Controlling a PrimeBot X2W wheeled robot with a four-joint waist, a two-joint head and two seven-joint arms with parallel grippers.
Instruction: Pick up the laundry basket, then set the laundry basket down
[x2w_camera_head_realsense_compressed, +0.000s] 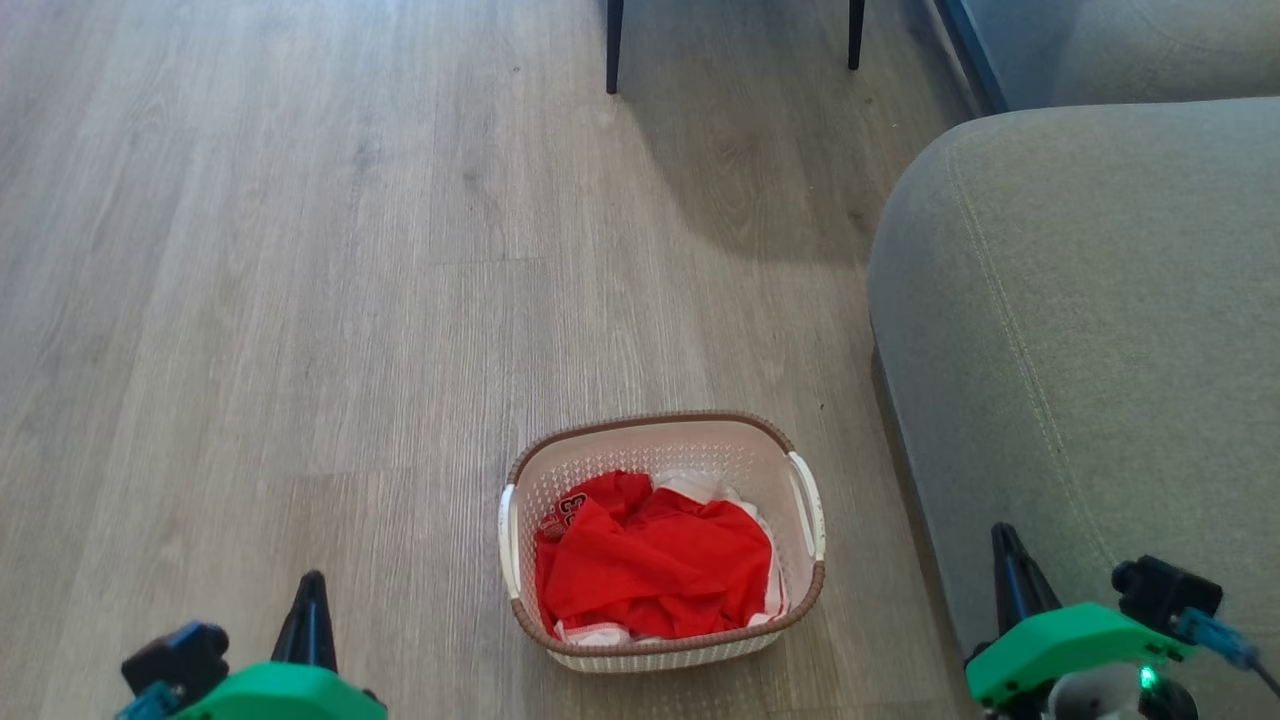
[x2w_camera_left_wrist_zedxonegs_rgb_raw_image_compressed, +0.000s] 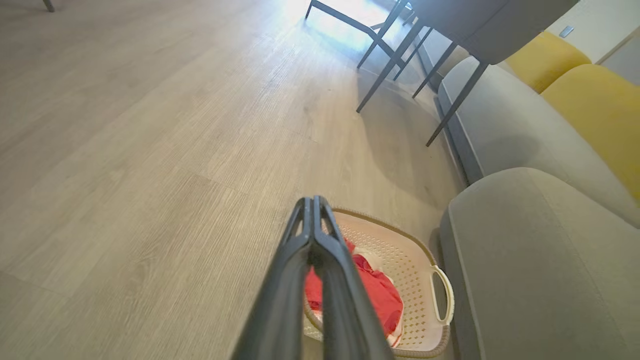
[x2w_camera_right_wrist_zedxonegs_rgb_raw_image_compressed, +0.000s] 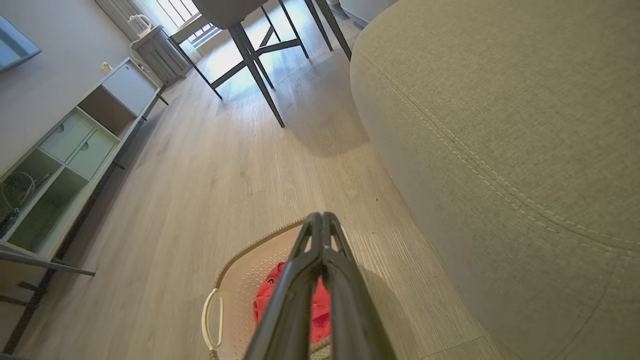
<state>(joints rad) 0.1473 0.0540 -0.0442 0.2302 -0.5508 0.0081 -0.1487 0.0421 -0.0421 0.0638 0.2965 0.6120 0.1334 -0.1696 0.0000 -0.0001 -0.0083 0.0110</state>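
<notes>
The left gripper (x2w_camera_head_realsense_compressed: 310, 590) and right gripper (x2w_camera_head_realsense_compressed: 1003, 540), jaws pressed shut and holding nothing, hang low on either side of the laundry basket (x2w_camera_head_realsense_compressed: 660, 447), clear of it. The basket sits on the wood floor (x2w_camera_head_realsense_compressed: 300, 300) just beside a grey sofa (x2w_camera_head_realsense_compressed: 1090, 330), red clothing (x2w_camera_head_realsense_compressed: 650, 560) heaped inside. Beyond, 2 dark chair legs (x2w_camera_head_realsense_compressed: 613, 45) stand.

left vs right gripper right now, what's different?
The left gripper is over bare wood floor, left of the laundry basket. The right gripper shows in front of the grey sofa, right of the basket. In the head view, the left gripper's tips reach less far up than the right gripper's. Shared: jaws shut, empty, both clear of the basket.
</notes>
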